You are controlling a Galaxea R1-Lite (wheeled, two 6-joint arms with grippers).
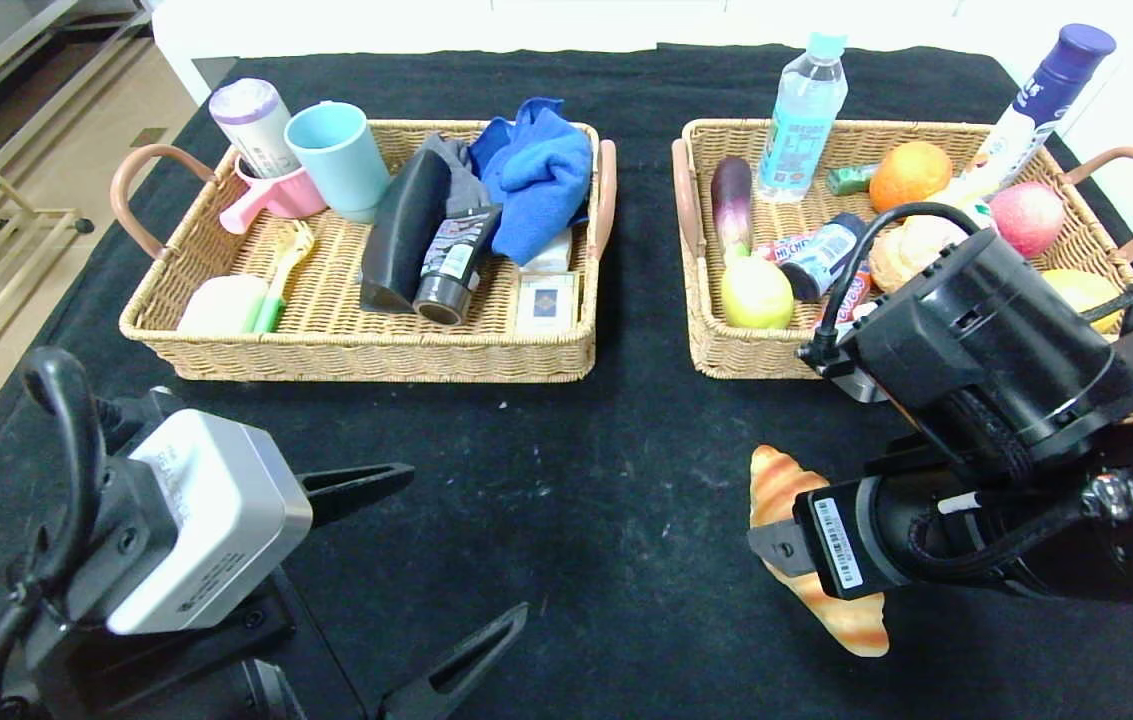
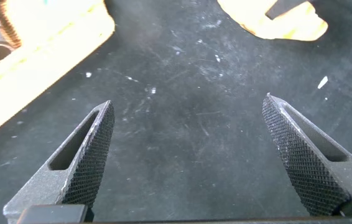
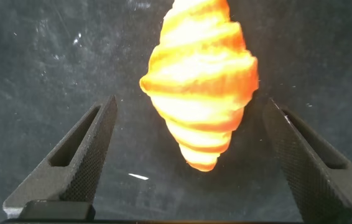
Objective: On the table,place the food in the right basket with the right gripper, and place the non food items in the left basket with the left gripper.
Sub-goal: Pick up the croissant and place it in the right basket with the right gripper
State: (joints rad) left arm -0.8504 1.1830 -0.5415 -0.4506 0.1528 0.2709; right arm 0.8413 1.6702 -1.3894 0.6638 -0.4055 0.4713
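Observation:
On the black table at the front right lies a striped golden croissant. My right gripper hangs open over it; its fingers stand either side of the middle without touching. Over bare cloth at the front left, my left gripper is open and empty. The left basket holds a black glasses case and a black tube. In the right basket are a cream puff, a lemon and a small bottle with a blue lid.
The left basket also has a blue cloth, cups and small boxes. The right basket also has an eggplant, an orange, an apple and a water bottle. Black cloth lies between the baskets and my arms.

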